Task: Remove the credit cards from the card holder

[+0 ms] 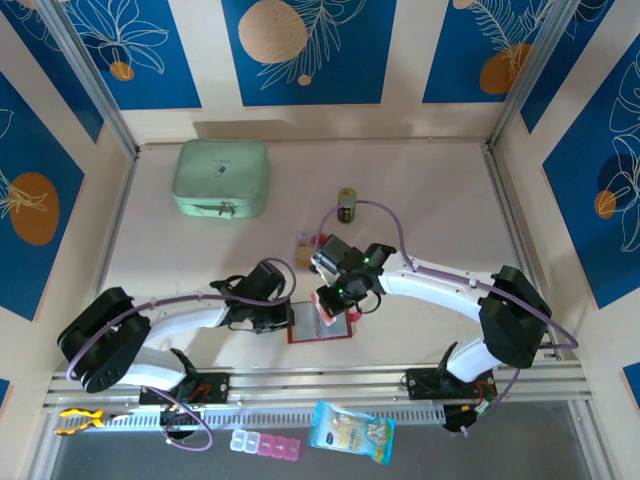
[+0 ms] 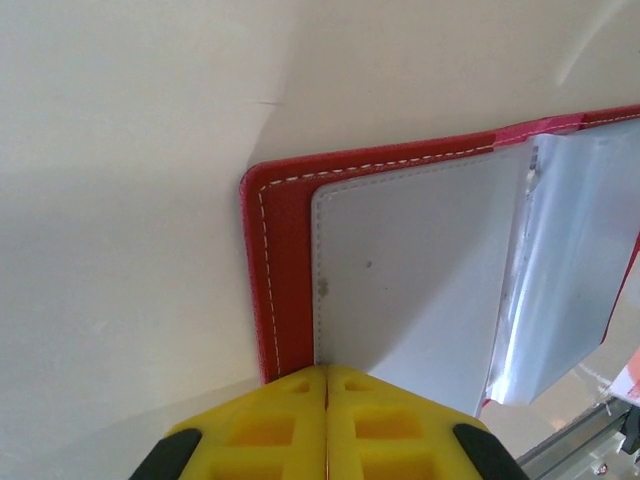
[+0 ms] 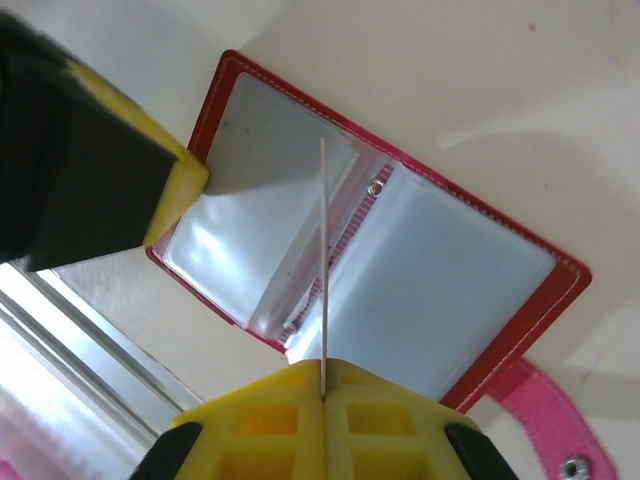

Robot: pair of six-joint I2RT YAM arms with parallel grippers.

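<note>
The table point(image 1: 420, 200) is the biggest thing here, pale and flat. Far back on it lies a mint-green zip case point(image 1: 221, 178), well apart from the work.

Close to the arms, the red card holder point(image 1: 330, 333) lies open and flat. Its clear sleeves point(image 3: 440, 290) face up, so a card can slide out.

The left claw point(image 2: 325, 385) has its yellow fingers point(image 2: 270, 430) pressed together and pushes down on the left edge of the card holder. I think it does this to pin the holder, so it does not lift when a card is pulled.

The right claw point(image 3: 322, 385) is clamped on one thin credit card point(image 3: 322, 250), seen edge-on over the middle fold. I cannot tell if the card's far end is free of its sleeve.

Near the holder, on its far side, lies a small heap of tan cards point(image 1: 306, 246). That looks like the spot for cards already out.
</note>
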